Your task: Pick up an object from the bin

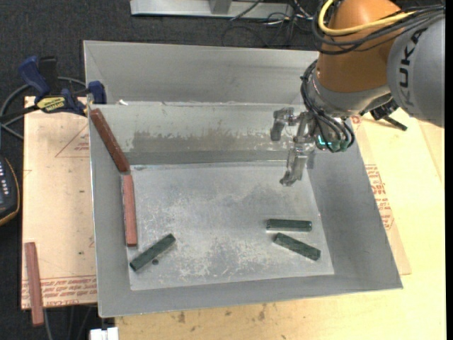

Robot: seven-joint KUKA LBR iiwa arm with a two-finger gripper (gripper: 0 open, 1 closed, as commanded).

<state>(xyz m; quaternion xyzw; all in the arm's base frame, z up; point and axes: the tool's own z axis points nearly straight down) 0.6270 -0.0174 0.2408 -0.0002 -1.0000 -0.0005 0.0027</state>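
Farthest left, upper brown stick (110, 142): a long reddish-brown strip leaning aslant on the bin's left wall, well apart from the fingers and far to their left.
Lower brown stick (129, 210): a second reddish-brown strip lying along the foot of the left wall; its top end sits just beside the bottom end of the upper brown stick, and it is far left of the fingers and nearer the front.
Left green bar (152, 252): a dark green bar lying at a slant near the front-left corner of the floor, well apart from the fingers.
Bin (212, 69): grey metal with sloping walls, its floor scuffed and bare between the left green bar and the fingers.
Flat green bar (289, 225): a dark green bar lying level across the view, straight in front of the fingertips with a gap of floor between; it is the nearest thing to them.
Gripper (289, 180): points down over the back-right part of the floor, close to the foot of the back wall.
Fingers (294, 163): spread apart, one behind the other, with nothing between them.
Tilted green bar (297, 246): dark green, just beside the flat green bar on its front side, right end lower; it is a little right of the fingers.
Arm (357, 20): orange-covered, with cables, reaching in from the right above the fingers.
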